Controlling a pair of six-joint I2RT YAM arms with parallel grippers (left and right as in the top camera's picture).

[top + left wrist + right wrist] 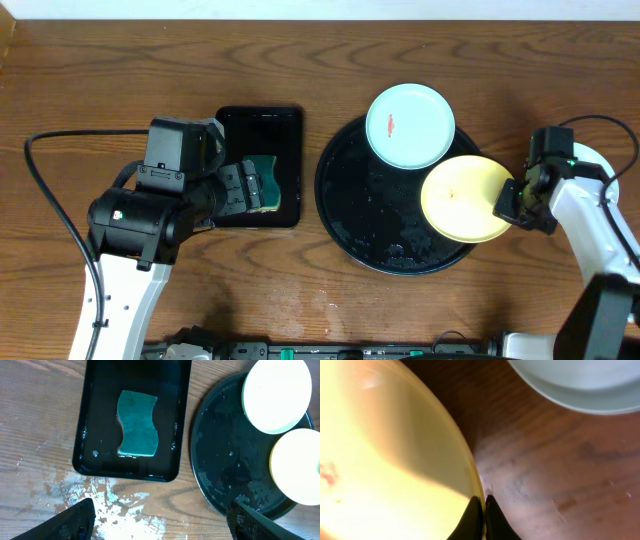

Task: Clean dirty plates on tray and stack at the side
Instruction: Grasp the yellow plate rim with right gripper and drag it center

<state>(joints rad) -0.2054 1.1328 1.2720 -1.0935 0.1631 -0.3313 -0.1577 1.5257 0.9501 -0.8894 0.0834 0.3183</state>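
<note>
The round black tray point(350, 200) lies right of centre. A mint-white plate point(410, 125) with a small red smear sits on its far rim. My right gripper point(515, 200) is shut on the right rim of the pale yellow plate point(460, 200), over the tray's right edge. In the right wrist view the jaws point(482, 502) pinch the yellow rim point(385, 460), and a third, pale plate point(580, 385) shows at the top. My left gripper point(245, 188) is open and empty above the sponge; its fingers point(162, 510) frame bare wood. The third plate is partly hidden by my right arm.
A small rectangular black tray point(260, 125) left of the round tray holds a green sponge point(268, 185), also seen in the left wrist view point(137, 422). Light glares off the wood point(125, 510) in front of it. Cables run along the left edge.
</note>
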